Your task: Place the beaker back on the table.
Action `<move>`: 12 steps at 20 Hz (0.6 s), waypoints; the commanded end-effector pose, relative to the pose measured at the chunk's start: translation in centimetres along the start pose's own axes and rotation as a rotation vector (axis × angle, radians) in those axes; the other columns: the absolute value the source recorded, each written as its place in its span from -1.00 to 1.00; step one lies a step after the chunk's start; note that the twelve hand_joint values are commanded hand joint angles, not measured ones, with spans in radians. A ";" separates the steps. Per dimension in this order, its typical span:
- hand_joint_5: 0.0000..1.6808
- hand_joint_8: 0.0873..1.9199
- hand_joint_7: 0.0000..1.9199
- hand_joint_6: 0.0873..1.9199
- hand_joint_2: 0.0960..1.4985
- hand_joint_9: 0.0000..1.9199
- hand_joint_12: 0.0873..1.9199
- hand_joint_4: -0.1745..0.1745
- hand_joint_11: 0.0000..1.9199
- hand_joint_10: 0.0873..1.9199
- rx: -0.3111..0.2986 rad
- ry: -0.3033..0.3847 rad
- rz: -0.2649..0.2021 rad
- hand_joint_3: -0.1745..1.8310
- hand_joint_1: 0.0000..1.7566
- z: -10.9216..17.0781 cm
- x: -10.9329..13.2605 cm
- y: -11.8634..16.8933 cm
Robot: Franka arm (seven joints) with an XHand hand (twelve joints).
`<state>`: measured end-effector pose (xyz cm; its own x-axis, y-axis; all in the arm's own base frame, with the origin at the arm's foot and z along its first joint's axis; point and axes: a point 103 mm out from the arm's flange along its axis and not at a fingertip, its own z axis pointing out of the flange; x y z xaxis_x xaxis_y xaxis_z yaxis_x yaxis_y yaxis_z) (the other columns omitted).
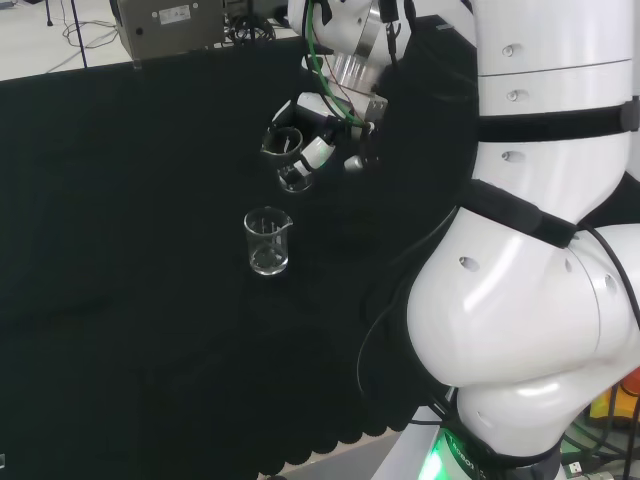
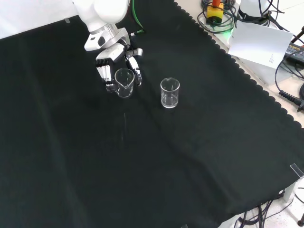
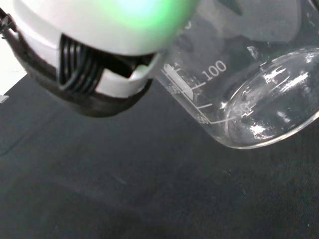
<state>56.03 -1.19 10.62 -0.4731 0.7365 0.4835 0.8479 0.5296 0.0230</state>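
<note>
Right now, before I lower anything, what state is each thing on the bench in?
Held beaker: in the robot hand, tilted, looks empty; wrist view shows its base clear of the cloth.
Second beaker: upright on the cloth, apart from the hand, looks empty.
Robot hand: fingers curled round the held beaker.
Cloth: black, spread flat over the bench.
</note>
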 end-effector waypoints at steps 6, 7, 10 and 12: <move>0.59 -0.61 0.45 -0.58 -0.14 0.78 -0.38 -1.00 0.43 -0.99 -0.010 0.043 0.027 -0.31 0.50 2.0 -1.7 0.2; 0.59 -0.61 0.44 -0.57 -0.14 0.78 -0.38 -1.00 0.43 -0.99 -0.011 0.046 0.028 -0.31 0.50 2.2 -1.8 0.2; 0.58 -0.60 0.44 -0.57 -0.14 0.78 -0.38 -1.00 0.42 -1.00 -0.008 0.052 0.036 -0.31 0.50 3.5 -1.1 1.7; 0.57 -0.58 0.43 -0.55 -0.12 0.78 -0.38 -1.00 0.42 -1.00 -0.013 0.065 0.035 -0.32 0.50 4.0 -1.2 2.0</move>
<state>56.61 -0.73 7.67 -0.4369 0.7314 0.5236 0.8626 0.5056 0.0136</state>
